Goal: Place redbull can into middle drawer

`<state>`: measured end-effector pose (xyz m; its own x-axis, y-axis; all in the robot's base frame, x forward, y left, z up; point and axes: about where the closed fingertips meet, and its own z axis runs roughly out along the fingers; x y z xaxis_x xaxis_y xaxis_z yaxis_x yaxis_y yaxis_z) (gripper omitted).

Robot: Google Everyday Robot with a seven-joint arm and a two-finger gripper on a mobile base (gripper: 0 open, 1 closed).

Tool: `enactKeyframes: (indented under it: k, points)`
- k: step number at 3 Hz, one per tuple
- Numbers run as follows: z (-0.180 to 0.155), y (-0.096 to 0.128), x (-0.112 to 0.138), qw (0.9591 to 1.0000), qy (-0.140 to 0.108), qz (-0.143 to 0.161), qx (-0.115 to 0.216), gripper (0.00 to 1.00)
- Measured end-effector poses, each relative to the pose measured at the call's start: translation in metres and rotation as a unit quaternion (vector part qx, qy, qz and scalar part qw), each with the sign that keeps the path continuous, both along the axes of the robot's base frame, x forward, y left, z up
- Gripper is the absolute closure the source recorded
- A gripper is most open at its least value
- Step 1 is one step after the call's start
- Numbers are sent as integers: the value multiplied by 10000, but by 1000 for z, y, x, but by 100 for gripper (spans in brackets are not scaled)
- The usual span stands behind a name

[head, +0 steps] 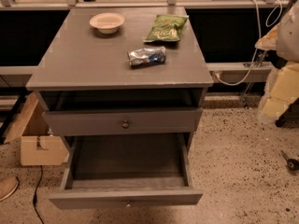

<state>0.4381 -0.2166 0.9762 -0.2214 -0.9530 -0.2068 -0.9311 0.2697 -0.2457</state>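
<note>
Can: a crinkled silver-and-blue can (146, 56) was seen lying on its side on the table (79, 59), right of centre and nearer the front edge than the back.
Open drawer: the deep grey drawer (128, 158), lowest in the table, was pulled well out towards the camera; its bare floor was shown and the can was not in it.
Upper drawer: a shallower grey front (84, 122) with a dark round knob (125, 124) was set just above the open drawer, with a dark gap left beneath the tabletop.
Chip bag: a green bag (166, 28) was laid flat behind the can, near but apart from it.
Bowl: a pale bowl (107, 22) was placed upright at the back, left of the bag.
Pincer: it was caught at the right edge of the view, wide open.
Box: a cardboard box (39, 149) was stood on the speckled floor (243, 171), left of the table.
Right edge: pale white and yellow shapes (280, 87) were seen, the white one being the pincer.
</note>
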Motion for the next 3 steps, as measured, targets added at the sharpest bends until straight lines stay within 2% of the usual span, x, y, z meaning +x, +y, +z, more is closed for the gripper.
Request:
enactKeyframes:
  k: [1,2,3]
  points:
    - [0,0,0,10000,0,0,0,0]
    - [-2,12,33,9992,-221,255,196,0]
    - [-14,31,82,9966,-336,544,525,0]
